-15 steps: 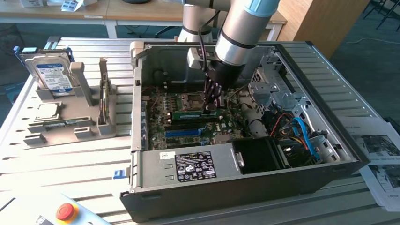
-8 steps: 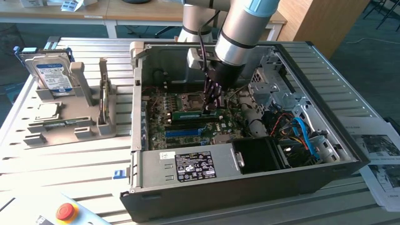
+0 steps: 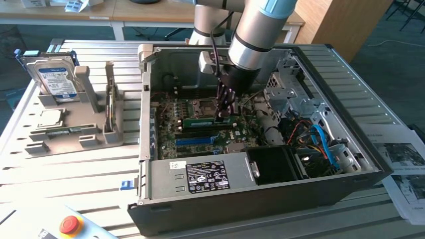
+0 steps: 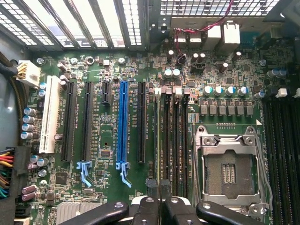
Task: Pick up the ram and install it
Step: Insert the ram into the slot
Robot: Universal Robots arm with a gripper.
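Grey table (image 3: 79, 169), open computer case (image 3: 265, 199). Beside the chip socket (image 4: 229, 168), the ram (image 3: 199, 121) is a thin edge, hard to see; the gripper (image 4: 159, 206), almost closed, pinches it.

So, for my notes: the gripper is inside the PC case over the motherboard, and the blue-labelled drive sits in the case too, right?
Not quite. The gripper is inside the case over the motherboard, but the drive stands in the grey holder outside it, as the exterior view shows.

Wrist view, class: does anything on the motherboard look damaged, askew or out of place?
Nothing looks damaged or askew. The processor socket stands empty, contacts bare; the hand, shut on the ram, lines up with the memory slots.
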